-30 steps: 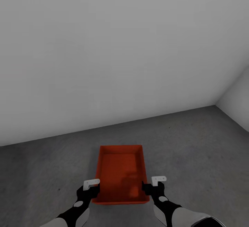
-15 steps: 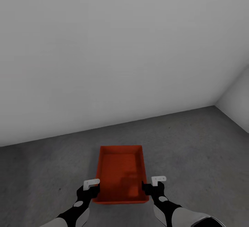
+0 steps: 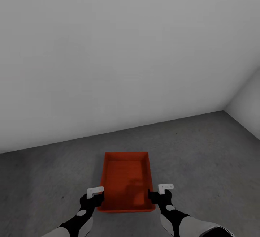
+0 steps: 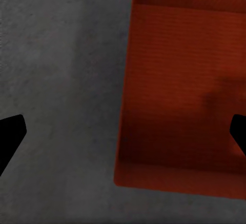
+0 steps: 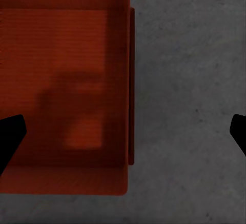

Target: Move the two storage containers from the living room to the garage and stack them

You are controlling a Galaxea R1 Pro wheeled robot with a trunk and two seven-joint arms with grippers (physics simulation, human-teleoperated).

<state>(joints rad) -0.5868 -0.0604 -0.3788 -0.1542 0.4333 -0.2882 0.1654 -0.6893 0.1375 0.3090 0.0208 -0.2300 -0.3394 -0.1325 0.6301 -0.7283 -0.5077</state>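
- Grey concrete floor (image 3: 202,150) runs up to plain pale walls (image 3: 119,49), with a corner at the right; this reads as the garage, the place where the stack has been built.
- Left hand (image 3: 96,198) hangs over the left long wall of the bin, near its closer corner. In the left wrist view its two dark fingertips (image 4: 10,134) stand wide apart, one over bare concrete and the other over the bin's inside, so the wall lies between them with nothing pinched.
- One orange-red storage bin (image 3: 126,179) sits on top of another bin between the two hands, open side up and empty, its long axis pointing away from the robot. In my judgement it has been set down as the top of the stack: it rests on the other bin and no finger bears on it.
- Right hand (image 3: 159,196) mirrors the left over the right long wall. The right wrist view shows its fingertips (image 5: 11,137) spread wide, one over the bin's inside and one over concrete, gripping nothing.
- Judgement on progress: both placements appear done, with this bin stacked on the first.
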